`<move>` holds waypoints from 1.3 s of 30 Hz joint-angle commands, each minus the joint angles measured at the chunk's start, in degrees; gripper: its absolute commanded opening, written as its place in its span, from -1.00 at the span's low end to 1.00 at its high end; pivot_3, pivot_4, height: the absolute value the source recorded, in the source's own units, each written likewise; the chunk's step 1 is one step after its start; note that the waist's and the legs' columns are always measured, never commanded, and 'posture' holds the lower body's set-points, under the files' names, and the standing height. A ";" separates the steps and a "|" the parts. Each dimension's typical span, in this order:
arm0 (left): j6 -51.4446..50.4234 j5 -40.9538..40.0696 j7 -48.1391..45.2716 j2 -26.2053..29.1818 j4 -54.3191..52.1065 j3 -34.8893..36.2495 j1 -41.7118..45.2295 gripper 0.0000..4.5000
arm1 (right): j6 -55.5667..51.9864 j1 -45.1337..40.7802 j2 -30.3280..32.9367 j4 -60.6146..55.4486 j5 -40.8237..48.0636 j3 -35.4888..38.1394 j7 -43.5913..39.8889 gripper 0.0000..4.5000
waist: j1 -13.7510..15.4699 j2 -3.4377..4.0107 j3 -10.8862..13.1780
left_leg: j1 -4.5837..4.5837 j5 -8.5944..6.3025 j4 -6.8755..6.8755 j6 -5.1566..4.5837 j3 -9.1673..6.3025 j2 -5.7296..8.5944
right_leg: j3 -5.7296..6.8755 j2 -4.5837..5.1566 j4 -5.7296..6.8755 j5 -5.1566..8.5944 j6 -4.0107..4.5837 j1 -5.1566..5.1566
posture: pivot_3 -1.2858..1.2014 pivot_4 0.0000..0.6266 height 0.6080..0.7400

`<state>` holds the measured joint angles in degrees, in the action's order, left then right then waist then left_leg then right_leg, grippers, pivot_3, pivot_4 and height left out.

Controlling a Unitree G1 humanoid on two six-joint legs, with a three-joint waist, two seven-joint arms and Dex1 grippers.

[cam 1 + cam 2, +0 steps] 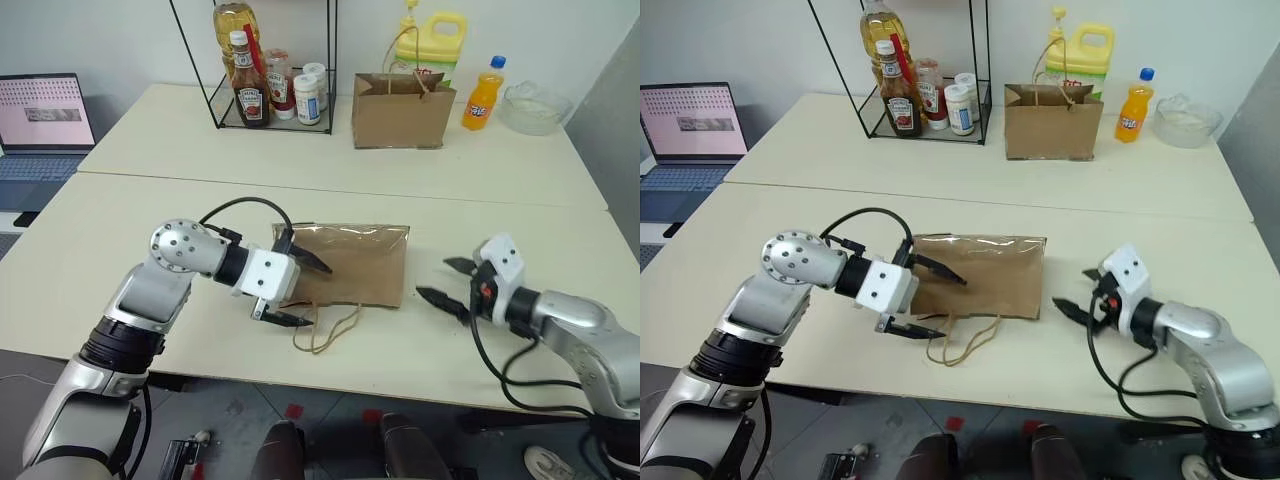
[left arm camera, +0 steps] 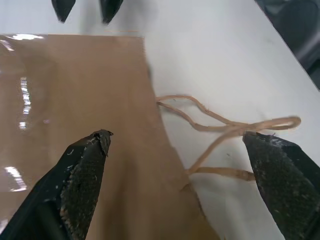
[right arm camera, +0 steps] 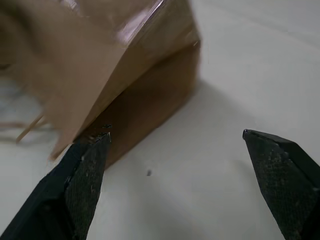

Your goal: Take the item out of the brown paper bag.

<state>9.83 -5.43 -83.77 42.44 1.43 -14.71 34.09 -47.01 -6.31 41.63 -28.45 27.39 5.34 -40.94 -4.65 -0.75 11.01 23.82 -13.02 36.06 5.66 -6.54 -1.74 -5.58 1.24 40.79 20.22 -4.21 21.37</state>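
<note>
A: What was the biggest thing there?
B: The pale table (image 1: 470, 175), under both arms, running well beyond them

A: And the brown paper bag (image 1: 355, 262)?
B: It lay flat on its side between the two grippers. The left gripper (image 1: 296, 290) stood over its mouth end, fingers spread wide, one above the paper and the other beside the twine handles (image 1: 330, 330). In the left wrist view the handles (image 2: 225, 127) trailed on the table between those fingers

A: The right gripper (image 1: 448, 283)?
B: Fingers spread too, empty, just beside the bag's right edge, not touching it

A: And the item?
B: No cola bottle could be seen; whether it sat inside the bag, I couldn't tell

A: Anything farther off?
B: Well beyond both grippers stood a smaller bag (image 1: 402, 110), a wire rack (image 1: 270, 70) and an orange soda bottle (image 1: 483, 95)
</note>
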 commanded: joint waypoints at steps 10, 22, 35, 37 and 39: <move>-3.72 -2.51 4.83 -6.01 2.64 -0.61 1.20 0.83 | 7.34 0.35 5.60 -2.15 -2.34 -6.70 -8.39 1.00 | 0.04 -0.03 0.00 | -0.01 0.01 0.04 0.00 -0.01 0.01 | 0.01 0.01 -0.02 0.00 0.00 -0.07 | 0.03 -0.52 1.00; -38.32 -16.64 8.99 -5.45 -4.55 4.70 1.11 -0.85 | 46.49 2.37 7.49 6.91 -19.00 -18.91 -18.62 1.00 | -0.21 -0.07 0.02 | -0.07 0.01 0.06 0.00 -0.04 0.00 | 0.04 -0.01 0.00 0.01 -0.01 -0.11 | 0.03 -0.52 1.00; -44.22 -16.99 13.34 -6.05 -5.19 3.68 1.12 -0.99 | 87.51 -4.09 -1.27 25.18 -24.81 -24.85 -20.67 1.00 | -0.11 -0.10 0.00 | -0.15 0.02 0.08 0.02 -0.05 -0.01 | 0.04 0.00 -0.01 0.00 -0.01 -0.21 | 0.03 -0.52 1.00; -42.75 -15.87 13.31 -5.86 -4.85 3.05 0.91 -0.99 | 89.74 -5.53 -2.71 27.75 -25.00 -26.04 -20.71 1.00 | -0.13 -0.10 0.00 | -0.17 0.03 0.07 0.03 -0.05 -0.01 | 0.04 0.01 0.00 0.00 0.00 -0.21 | 0.03 -0.52 1.00; -42.96 -15.95 13.27 -5.85 -5.01 3.11 0.82 -0.99 | 91.01 -6.76 -3.77 29.70 -24.87 -27.02 -20.87 1.00 | -0.10 -0.10 0.00 | -0.19 0.04 0.08 0.06 -0.04 -0.01 | 0.04 0.01 0.00 0.00 0.00 -0.24 | 0.03 -0.52 1.00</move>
<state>-34.05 -21.42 -70.55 36.28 -2.09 -11.64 34.78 42.01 -12.33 38.09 0.87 2.69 -21.47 -61.64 -4.74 -0.85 11.01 23.63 -12.98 36.13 5.72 -6.58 -1.74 -5.54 1.24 40.79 20.23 -4.21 21.12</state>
